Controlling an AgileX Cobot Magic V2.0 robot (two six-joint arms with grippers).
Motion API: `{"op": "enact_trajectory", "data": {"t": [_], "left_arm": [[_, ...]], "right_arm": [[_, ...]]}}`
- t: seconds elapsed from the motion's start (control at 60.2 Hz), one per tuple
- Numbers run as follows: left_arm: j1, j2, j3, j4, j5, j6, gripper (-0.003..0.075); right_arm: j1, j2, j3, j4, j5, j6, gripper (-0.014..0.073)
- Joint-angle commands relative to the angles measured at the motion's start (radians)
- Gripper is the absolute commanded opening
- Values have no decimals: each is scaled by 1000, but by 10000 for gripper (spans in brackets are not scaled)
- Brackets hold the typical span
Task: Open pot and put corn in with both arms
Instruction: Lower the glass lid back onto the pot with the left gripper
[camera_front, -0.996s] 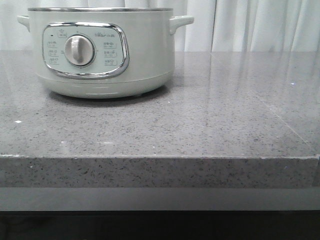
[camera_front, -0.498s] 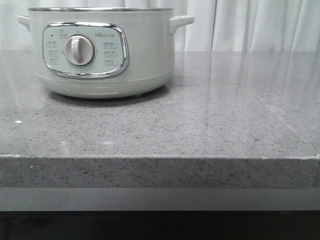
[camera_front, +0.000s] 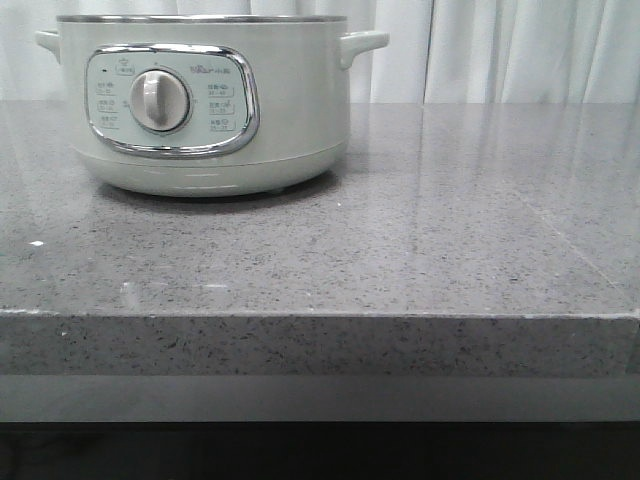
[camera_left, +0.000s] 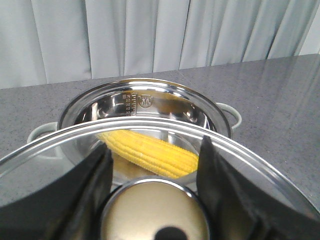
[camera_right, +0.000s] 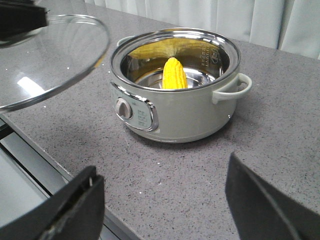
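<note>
Already the corn (camera_right: 175, 73) is seen lying inside the open pot (camera_right: 176, 102). A glass lid (camera_left: 150, 150) is gripped by its knob in the left gripper (camera_left: 155, 200); the right gripper (camera_right: 165, 205) is spread, empty. Replacing the lid is judged optional.

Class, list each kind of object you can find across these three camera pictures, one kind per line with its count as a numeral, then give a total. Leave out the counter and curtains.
Pots: 1
Corn cobs: 1
Glass lids: 1
Robot hands: 2 (left hand shut on the lid knob, right hand open)
Total: 5
</note>
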Motion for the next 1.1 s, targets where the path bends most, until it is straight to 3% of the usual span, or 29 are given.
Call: {"op": "enact_trajectory", "data": {"t": [0.0,0.349,0.697,1.079], "left_arm": [[-8,66,-97,-9,-198,-4,237],[-8,391,-327,-9,-289,-4,237],[-6,651,-565,37,-291,-2,237],[5,769,-629,39,-300,-4,237]], "right_arm": [[-6,-3,-22,15,-65,-3,531],[-6,-3,-22,15,-65,-3,531],[-6,-3,-22,15,-65,-3,531],[-6,-3,-22,15,-65,-3,531]]}}
